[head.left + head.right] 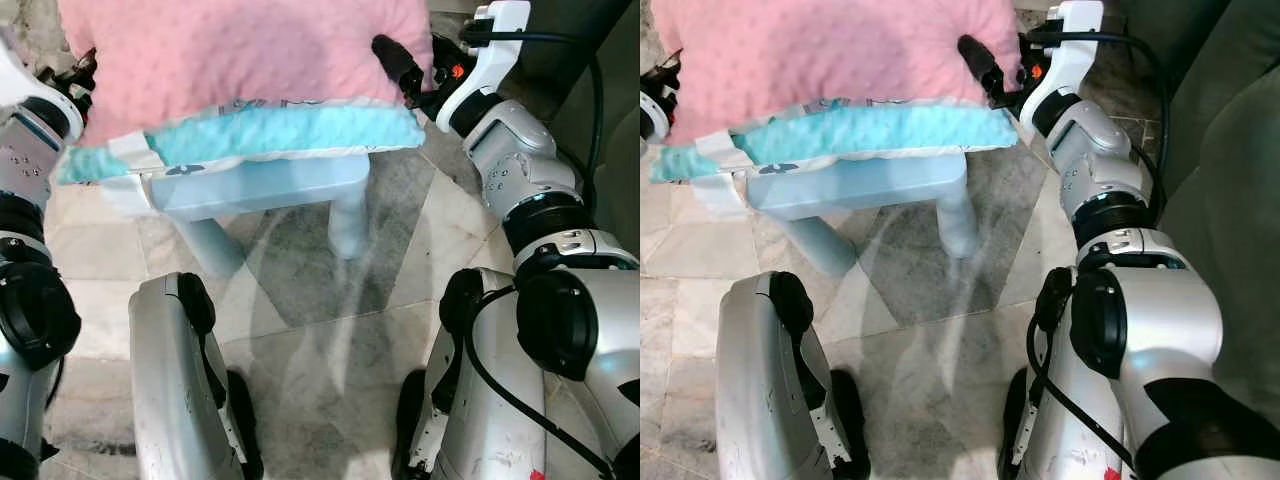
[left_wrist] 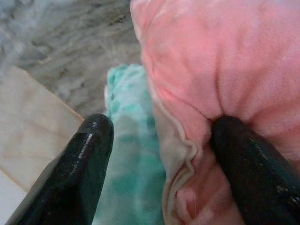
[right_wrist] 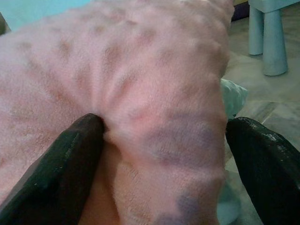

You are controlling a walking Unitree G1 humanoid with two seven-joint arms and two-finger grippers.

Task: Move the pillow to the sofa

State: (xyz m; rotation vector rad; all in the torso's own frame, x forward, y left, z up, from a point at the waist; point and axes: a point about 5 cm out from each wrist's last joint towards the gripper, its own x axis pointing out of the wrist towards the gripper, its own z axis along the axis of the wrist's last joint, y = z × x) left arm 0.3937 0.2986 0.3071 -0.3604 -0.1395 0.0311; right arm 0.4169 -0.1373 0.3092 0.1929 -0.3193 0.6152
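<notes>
Both grippers are open around the pink-and-teal pillow (image 1: 240, 70) at the frame's top: left gripper (image 2: 159, 154) and right gripper (image 3: 164, 154) fingers pressing into fabric. Below are sitting a pale blue stool (image 1: 270, 190), marble floor (image 1: 330, 330), and dark sofa (image 1: 1230, 150) at right.

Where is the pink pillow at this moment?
The pink pillow is resting in front of the robot between the left end effector and right end effector, on a light blue stool, with the sofa to its right.
</notes>
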